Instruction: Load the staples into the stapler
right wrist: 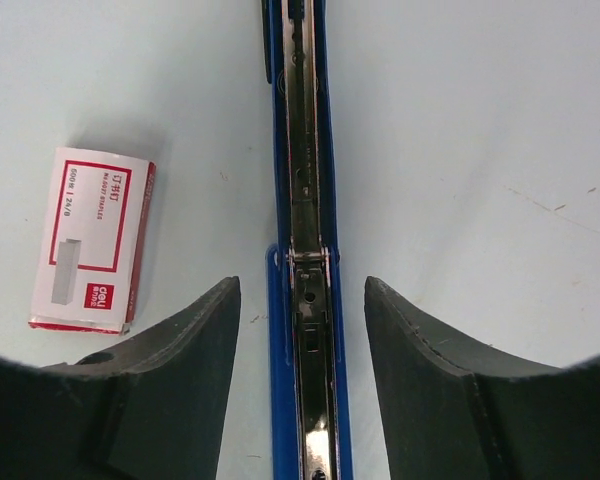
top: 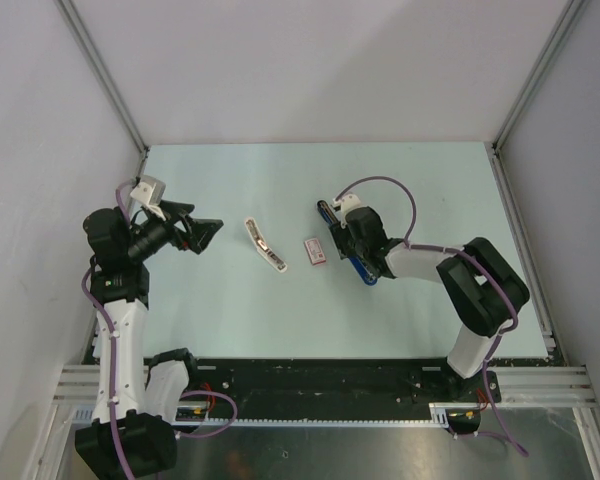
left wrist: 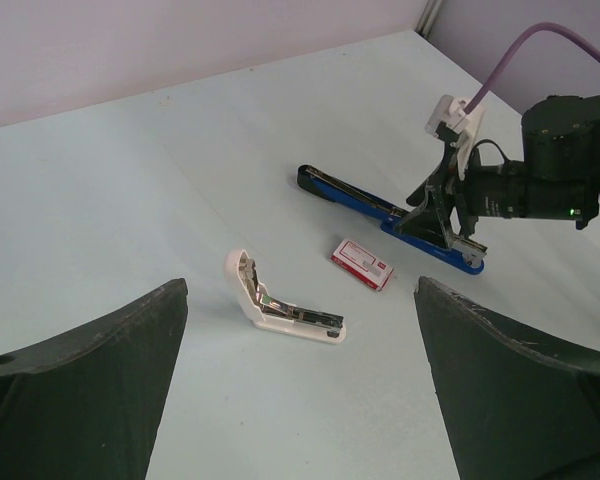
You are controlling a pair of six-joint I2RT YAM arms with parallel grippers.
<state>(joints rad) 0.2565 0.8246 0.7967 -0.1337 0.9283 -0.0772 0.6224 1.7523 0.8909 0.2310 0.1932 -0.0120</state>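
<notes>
Tabletop (top: 420, 190) in pale green, seen from above, with two robot arms bolted at its near edge. The landmark is the stapler (top: 346, 240), slim and bright blue, folded out flat right of the table's middle with its silvery rail facing up. In the overhead view its long axis runs on a diagonal, from far-left to near-right. The right gripper (top: 353, 248) hangs directly over the stapler. In the wrist view its two dark fingers (right wrist: 180, 380) stand apart, one on each side of the blue body, with a slim gap either side, so they hold nothing. The rail runs straight ahead between them, so closing would likely pinch the stapler across its width. The left gripper (top: 210, 238) is well apart from the stapler, on the left, spread wide and empty, pointing toward it. A white stapler-like tool (top: 266, 246) lies half-open between that gripper and the stapler. Smallest is the box of staples (top: 316, 251), pink and white, just beside the stapler on its left. No loose staples are visible. The right arm is clearly the nearer one.
</notes>
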